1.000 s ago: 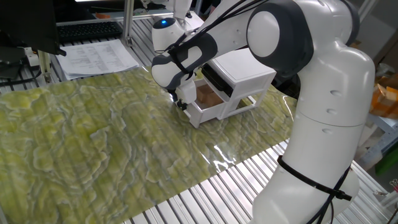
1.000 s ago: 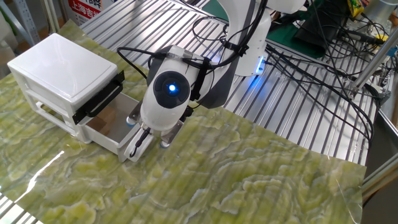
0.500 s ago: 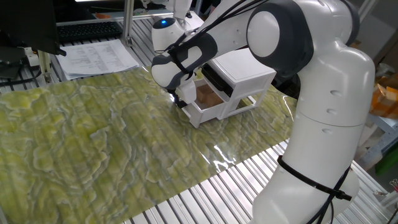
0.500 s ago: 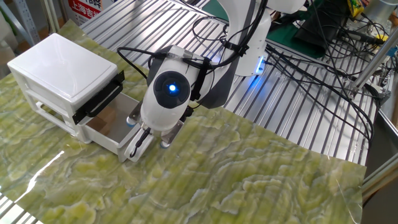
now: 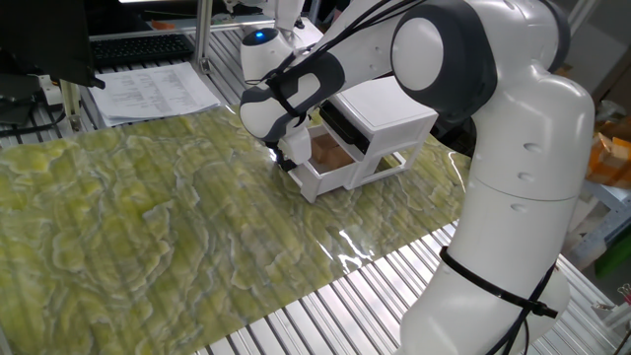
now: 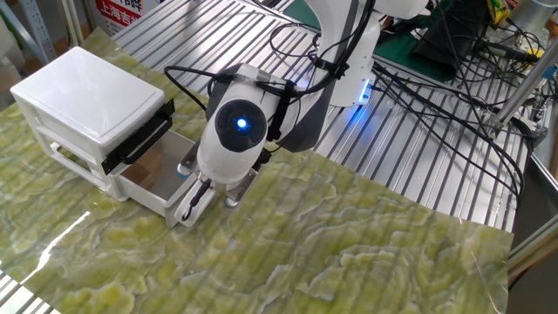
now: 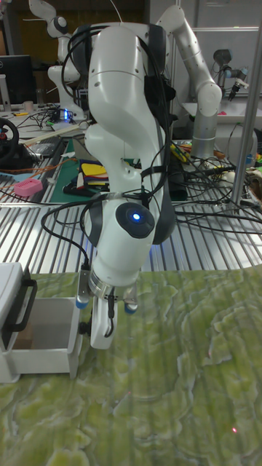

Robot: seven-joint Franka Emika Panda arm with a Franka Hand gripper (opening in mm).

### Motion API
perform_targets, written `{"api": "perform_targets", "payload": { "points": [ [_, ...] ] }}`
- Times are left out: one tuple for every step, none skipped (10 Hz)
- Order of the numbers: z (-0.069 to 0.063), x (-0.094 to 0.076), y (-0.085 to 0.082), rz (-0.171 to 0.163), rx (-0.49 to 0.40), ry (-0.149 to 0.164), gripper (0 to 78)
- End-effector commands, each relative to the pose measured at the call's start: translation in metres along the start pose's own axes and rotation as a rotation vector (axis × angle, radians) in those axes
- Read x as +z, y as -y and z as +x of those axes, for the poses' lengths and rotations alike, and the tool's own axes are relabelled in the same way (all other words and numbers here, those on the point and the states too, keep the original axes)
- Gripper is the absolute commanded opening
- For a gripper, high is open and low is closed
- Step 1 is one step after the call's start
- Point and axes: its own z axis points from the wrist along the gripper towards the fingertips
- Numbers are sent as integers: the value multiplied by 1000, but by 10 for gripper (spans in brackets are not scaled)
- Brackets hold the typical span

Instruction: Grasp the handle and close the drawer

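The white cabinet (image 6: 87,96) stands at the edge of the green mat, and its lower drawer (image 6: 150,188) is pulled out, showing a brown block inside. My gripper (image 6: 195,201) points down at the middle of the drawer front, its two white fingers close together. In one fixed view the small black handle (image 5: 289,166) shows between the fingers of the gripper (image 5: 288,162), against the drawer (image 5: 335,176). In the tall view the gripper (image 7: 100,331) touches the front of the drawer (image 7: 44,353), with the handle (image 7: 83,329) just at its edge.
The dark-fronted upper tier (image 6: 138,139) overhangs the open drawer. A green patterned mat (image 5: 148,217) covers a slatted metal table (image 6: 410,148). Papers (image 5: 158,91) lie at the back. Black cables (image 6: 436,83) run behind the arm, and a second robot arm (image 7: 196,65) stands far back.
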Motion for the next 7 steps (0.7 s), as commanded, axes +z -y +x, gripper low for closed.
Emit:
{"api": "perform_targets", "payload": {
  "points": [
    [-8,-12,0,-9,36,-40,11],
    [-9,-13,0,-10,35,-45,11],
    [-10,-12,0,-10,38,-46,11],
    [-11,-11,0,-11,36,-47,11],
    [-12,-10,0,-12,34,-46,11],
    [-15,-8,-1,-12,34,-46,11],
    [-17,-6,-1,-12,34,-45,11]
  ]
}}
